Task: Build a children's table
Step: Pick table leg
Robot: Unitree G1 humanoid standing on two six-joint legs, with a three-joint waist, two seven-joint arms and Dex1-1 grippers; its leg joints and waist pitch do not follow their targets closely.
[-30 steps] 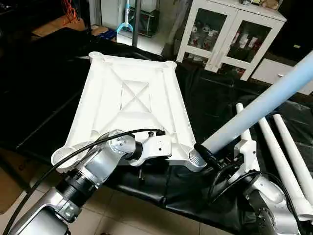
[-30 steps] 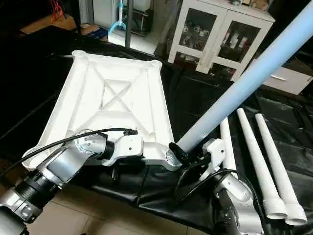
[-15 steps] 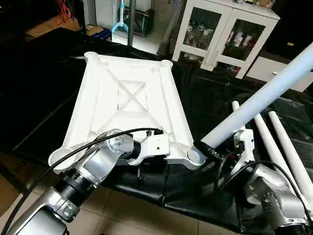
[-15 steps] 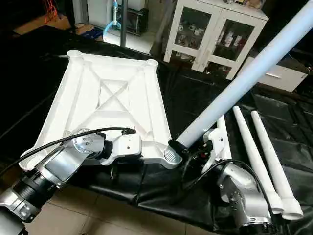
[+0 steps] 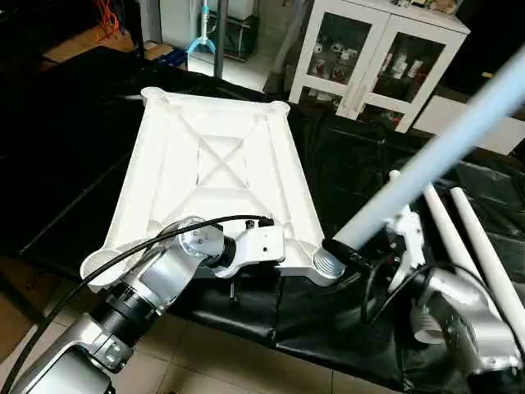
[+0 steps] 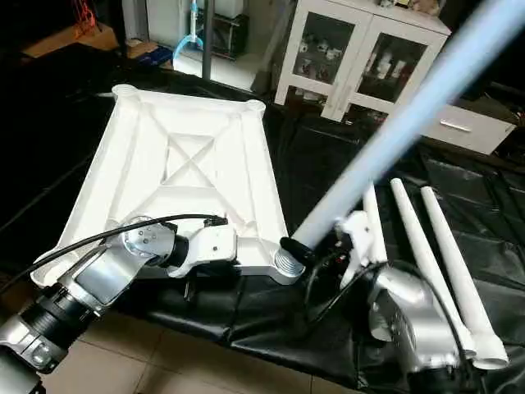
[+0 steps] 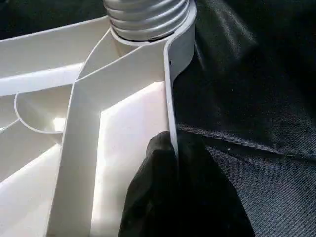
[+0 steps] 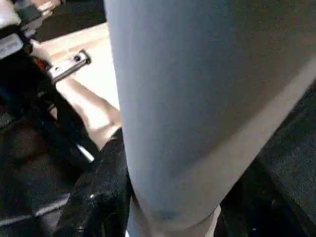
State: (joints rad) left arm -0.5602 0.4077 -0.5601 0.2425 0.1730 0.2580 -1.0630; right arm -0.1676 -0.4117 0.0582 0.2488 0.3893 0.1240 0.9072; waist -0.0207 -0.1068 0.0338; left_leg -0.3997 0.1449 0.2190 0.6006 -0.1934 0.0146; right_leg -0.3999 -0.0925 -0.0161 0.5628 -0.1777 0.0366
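Observation:
The white tabletop (image 5: 213, 164) lies upside down on the black-covered work surface, its X-ribs facing up. My left gripper (image 5: 279, 250) is shut on its near rim, one black finger (image 7: 168, 197) pressed against the rim wall beside the near right corner socket (image 5: 328, 264). A grey threaded collar (image 7: 148, 17) sits in that socket. My right gripper (image 6: 299, 250) is shut on the lower end of a long white leg (image 5: 435, 156), which slants up to the right from the socket. In the right wrist view the leg (image 8: 187, 98) is close up, with a black finger (image 8: 98, 197) beside it.
Three more white legs (image 6: 426, 254) lie side by side on the black cover under and beside my right arm. A white glass-door cabinet (image 5: 377, 49) stands behind the work surface. The cover's near edge (image 5: 271, 324) hangs over the tiled floor.
The leg in my right gripper has tilted a little steeper, its lower end staying at the corner socket, and my right forearm has shifted. The left gripper keeps its hold.

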